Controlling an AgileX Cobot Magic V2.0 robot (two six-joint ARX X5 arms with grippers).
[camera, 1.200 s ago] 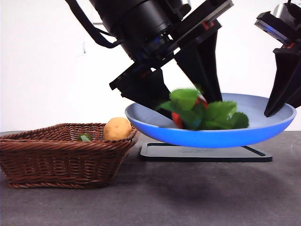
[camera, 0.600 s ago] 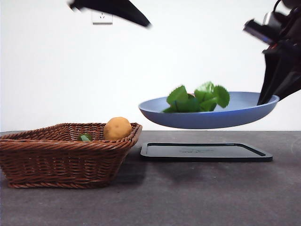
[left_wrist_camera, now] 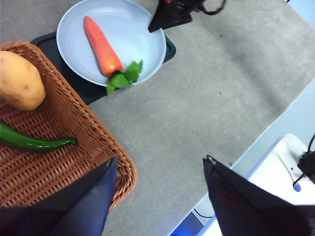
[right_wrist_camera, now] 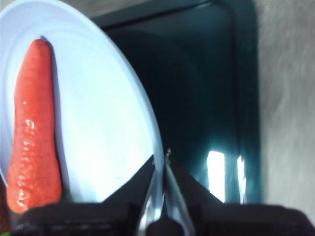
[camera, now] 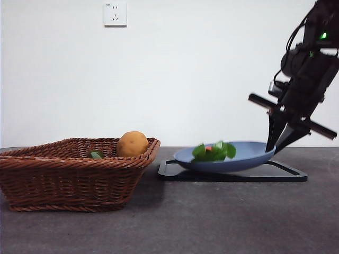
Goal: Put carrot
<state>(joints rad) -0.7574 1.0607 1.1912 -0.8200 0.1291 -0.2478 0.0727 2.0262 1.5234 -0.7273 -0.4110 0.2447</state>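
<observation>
Front view, woven wicker basket [camera: 74, 177], smooth plate [camera: 249, 156]

A plain white wall [camera: 175, 74] with a white socket [camera: 115, 14] rises behind the dark grey counter [camera: 212, 217].

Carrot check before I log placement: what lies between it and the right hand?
Only bare plate, seen in the right wrist view; the right hand pinches its rim, apart from the carrot.

- Carrot [left_wrist_camera: 102, 45] lying in plate [left_wrist_camera: 131, 23], leaves [camera: 214, 151] at front rim.
- Plate over tray [camera: 286, 173], right of basket.
- Potato [camera: 132, 144] and pepper [left_wrist_camera: 30, 141] in basket.
- Right gripper [right_wrist_camera: 161, 162] at plate's far rim.
</observation>
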